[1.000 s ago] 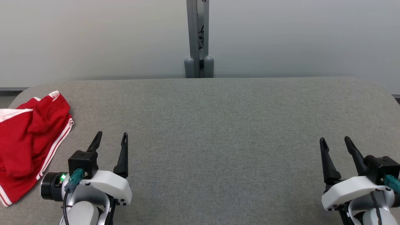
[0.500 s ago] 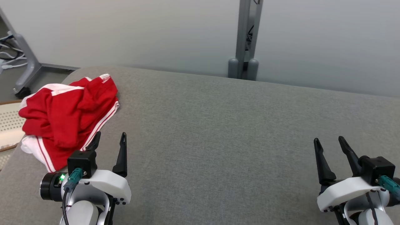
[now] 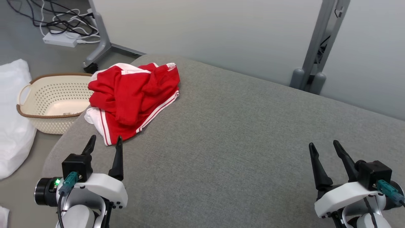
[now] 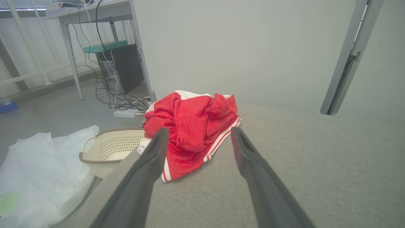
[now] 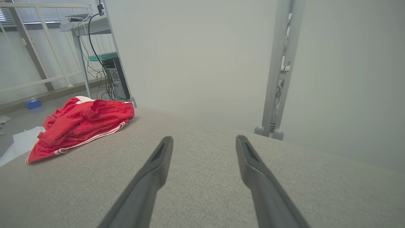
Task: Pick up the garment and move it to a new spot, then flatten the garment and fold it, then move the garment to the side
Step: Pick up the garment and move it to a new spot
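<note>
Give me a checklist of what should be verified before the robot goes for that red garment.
1. Left claw open and empty: ok.
2. Right claw open and empty: ok.
3. Red garment in plain sight: ok. It lies just ahead of the left claw.
4. Garment lying flat: not ok. It is a bunched heap.
5. Garment wholly on the grey table: cannot tell. Its left edge sits at the table's rim, above the basket on the floor.
6. Bare table surface for a new spot: ok, between the two claws.
</note>
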Controlling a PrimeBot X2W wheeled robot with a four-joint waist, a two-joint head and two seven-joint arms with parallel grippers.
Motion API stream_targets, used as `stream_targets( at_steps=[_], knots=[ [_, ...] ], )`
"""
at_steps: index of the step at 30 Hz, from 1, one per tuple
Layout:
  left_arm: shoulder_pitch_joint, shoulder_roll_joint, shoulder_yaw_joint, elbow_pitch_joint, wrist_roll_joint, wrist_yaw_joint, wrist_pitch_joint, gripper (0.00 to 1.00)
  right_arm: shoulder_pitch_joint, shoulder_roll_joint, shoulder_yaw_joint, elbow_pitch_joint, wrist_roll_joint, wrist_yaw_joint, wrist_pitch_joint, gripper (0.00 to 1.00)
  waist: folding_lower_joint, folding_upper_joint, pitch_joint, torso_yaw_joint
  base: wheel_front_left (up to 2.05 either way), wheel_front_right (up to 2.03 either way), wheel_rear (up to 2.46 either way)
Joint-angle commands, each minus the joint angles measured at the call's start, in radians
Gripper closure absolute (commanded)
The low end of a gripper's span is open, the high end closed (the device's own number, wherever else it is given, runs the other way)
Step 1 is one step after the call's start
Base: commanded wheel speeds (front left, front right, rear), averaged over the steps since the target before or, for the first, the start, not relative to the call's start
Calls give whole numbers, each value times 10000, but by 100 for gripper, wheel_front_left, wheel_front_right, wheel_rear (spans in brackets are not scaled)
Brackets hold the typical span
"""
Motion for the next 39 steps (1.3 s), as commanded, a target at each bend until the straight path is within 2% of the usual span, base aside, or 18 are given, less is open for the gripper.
stream_targets(
  at_steps=[1,10,26,32,39],
  knots=[
    [11,38,13,-61,-43,32,-10,0,-37,-54,-12,15,43,23,-63,0,0,0,2,329,0,0,0],
    [-17,80,-48,-171,-109,119,67,0,-100,-50,25,121,127,23,-171,0,0,0,62,600,0,0,0],
    [-372,129,6,-562,-233,300,134,0,-340,-49,-44,193,57,23,-225,0,0,0,390,536,0,0,0],
    [-968,300,226,-773,-262,328,63,0,-496,-51,-46,98,-72,23,-143,0,0,0,605,456,0,0,0],
    [-2603,785,690,-905,-335,223,372,0,-805,-122,-8,-332,-420,23,122,0,0,0,1296,122,0,0,0]
  ],
)
